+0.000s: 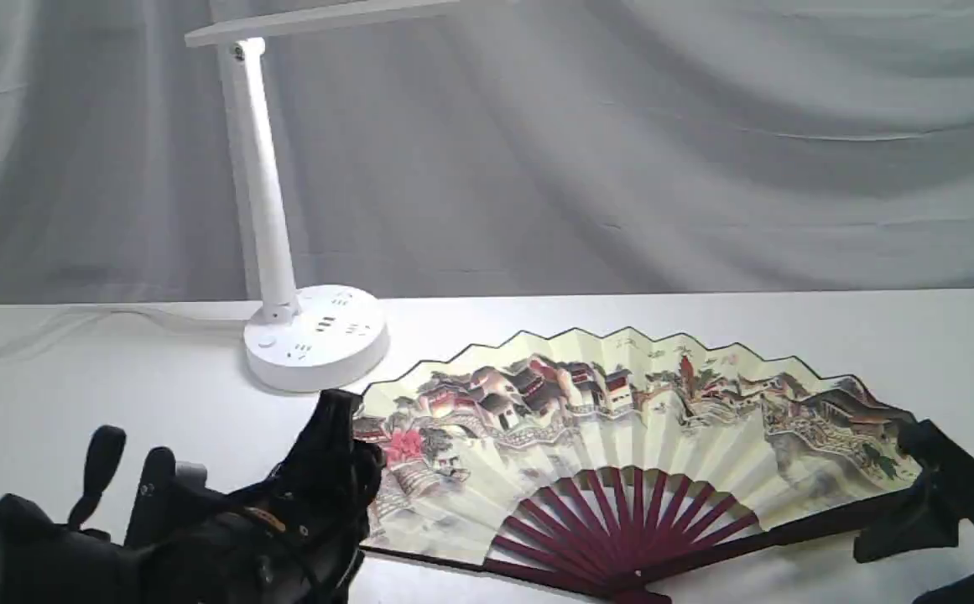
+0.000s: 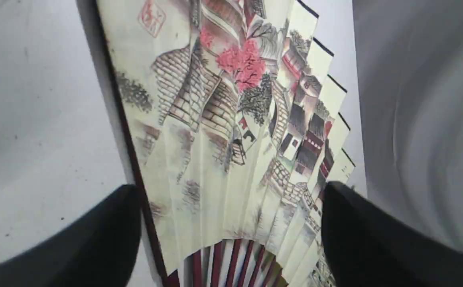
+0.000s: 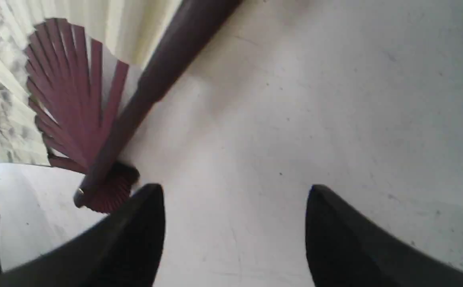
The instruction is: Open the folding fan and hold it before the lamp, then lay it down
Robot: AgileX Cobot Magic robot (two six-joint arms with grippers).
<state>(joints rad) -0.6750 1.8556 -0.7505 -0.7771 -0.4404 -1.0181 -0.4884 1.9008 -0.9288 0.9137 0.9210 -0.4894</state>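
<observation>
Our left gripper point(image 2: 231, 189) stands with its jaws spread wide and grips nothing. The jaws straddle the left end of the folding fan point(image 1: 621, 419), one finger just outside the left guard point(image 2: 135, 159). We cannot tell whether either finger touches the paper. Our right gripper point(image 3: 234, 191) is a little less wide apart and also empty. It hangs over bare table point(image 1: 75, 377) just beside the right guard point(image 3: 155, 79), near the pivot point(image 3: 107, 191).

We read this posture as the start of a grasp. The fan lies fully spread and flat on the table, painted side up, with one arm at each end where a guard would be pulled to open the pleats. It rests near the round base point(image 1: 316, 335) of the lamp point(image 1: 273, 210), to the base's right in the exterior view and apart from it, which suits a fan laid down after being shown to the lamp. By our judgement the task is near its end.

By count, we see one fan with two guards, one lamp, two grippers and one table. The maroon ribs overlap too much for us to number them.
</observation>
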